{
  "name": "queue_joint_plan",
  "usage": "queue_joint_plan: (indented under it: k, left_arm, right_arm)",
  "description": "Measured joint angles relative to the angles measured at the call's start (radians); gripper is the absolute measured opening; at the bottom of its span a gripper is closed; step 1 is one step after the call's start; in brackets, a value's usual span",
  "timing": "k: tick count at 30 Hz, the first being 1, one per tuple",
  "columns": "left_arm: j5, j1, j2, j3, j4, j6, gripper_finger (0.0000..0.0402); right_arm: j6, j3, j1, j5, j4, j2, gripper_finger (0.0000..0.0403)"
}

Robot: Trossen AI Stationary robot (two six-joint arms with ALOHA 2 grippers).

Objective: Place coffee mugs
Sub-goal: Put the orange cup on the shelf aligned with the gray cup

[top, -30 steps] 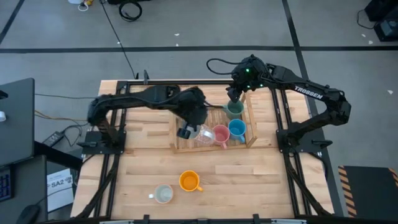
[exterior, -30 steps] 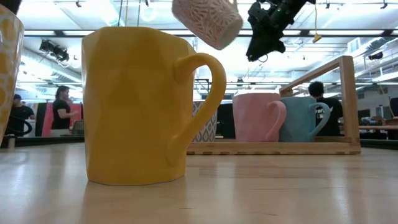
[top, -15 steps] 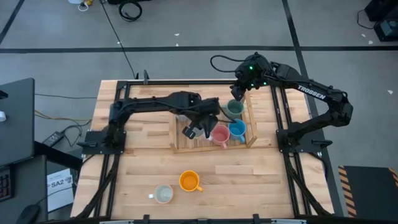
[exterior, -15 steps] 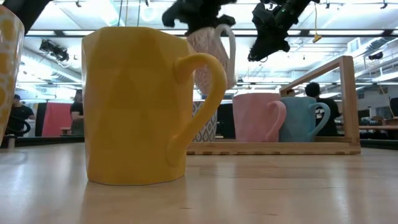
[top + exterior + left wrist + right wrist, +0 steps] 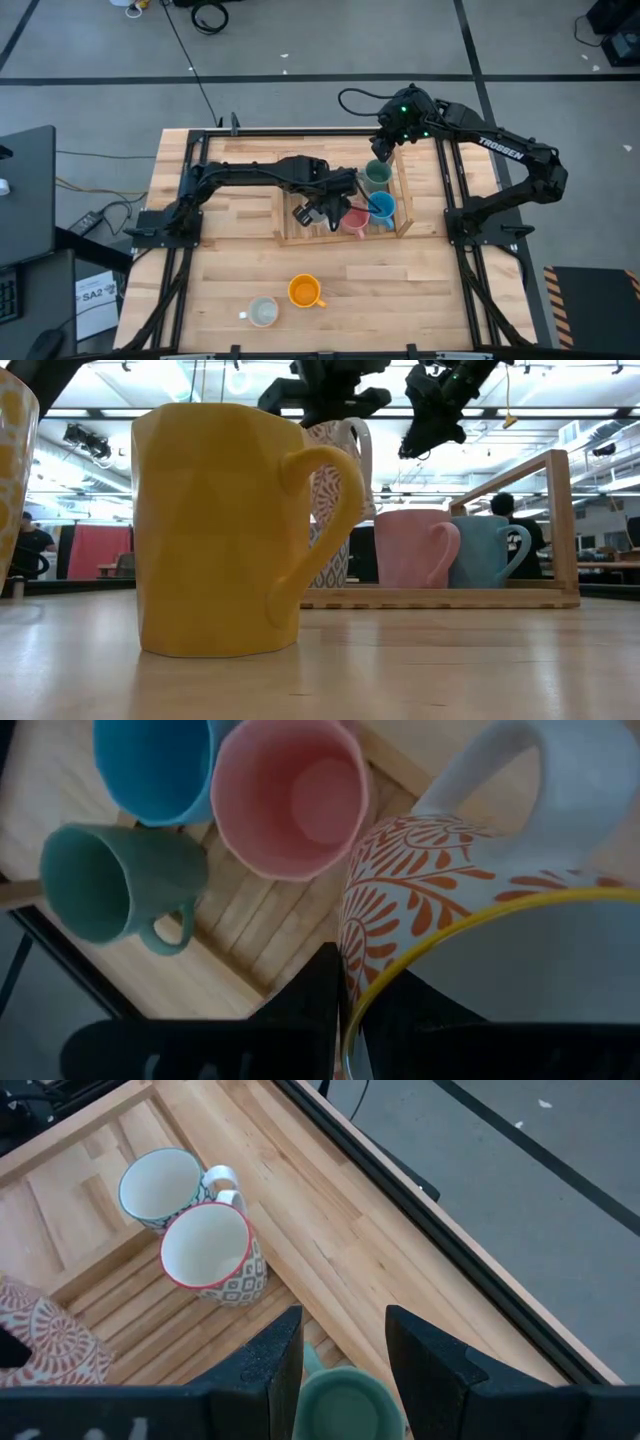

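Left gripper: we find the left gripper (image 5: 325, 208) over the slatted wooden tray (image 5: 290, 238), clamped on the rim of a white mug with an orange leaf pattern (image 5: 430, 920); in the low view that mug (image 5: 335, 470) hangs clear above the tray floor, roughly upright, handle to the right.

Right gripper: the right gripper (image 5: 345, 1355) hovers directly above the green mug (image 5: 345, 1415) at the tray's far right corner; its fingers (image 5: 430, 1365) stand apart on either side of the rim and we see no contact.

Mugs in tray: we note the green mug (image 5: 376, 176) at the back; the blue mug (image 5: 381, 208) and the pink mug (image 5: 355, 219) side by side at the front, just beside each other; two patterned whitish mugs, one with a red rim (image 5: 210, 1255) and one with a dark rim (image 5: 165, 1185), touching at the tray's left end.

Mugs on table: the orange mug (image 5: 304, 291) and a pale mug (image 5: 262, 312) stand near the front edge of the table (image 5: 420, 290), well apart from the tray.

Held mug position: beside the pink mug, on its left.
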Motion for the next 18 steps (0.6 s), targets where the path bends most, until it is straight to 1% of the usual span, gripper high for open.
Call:
queue_joint_plan:
  k: [10,18]
  left_arm:
    - [0.000,-0.003,0.022,-0.001,-0.024,0.000,0.0036]
    - [-0.001,-0.011,0.087,-0.002,-0.019,0.047,0.0036]
  right_arm:
    - [0.000,0.000,0.000,0.000,0.000,0.000,0.0150]
    - [0.000,0.000,0.001,-0.006,0.002,0.000,0.0150]
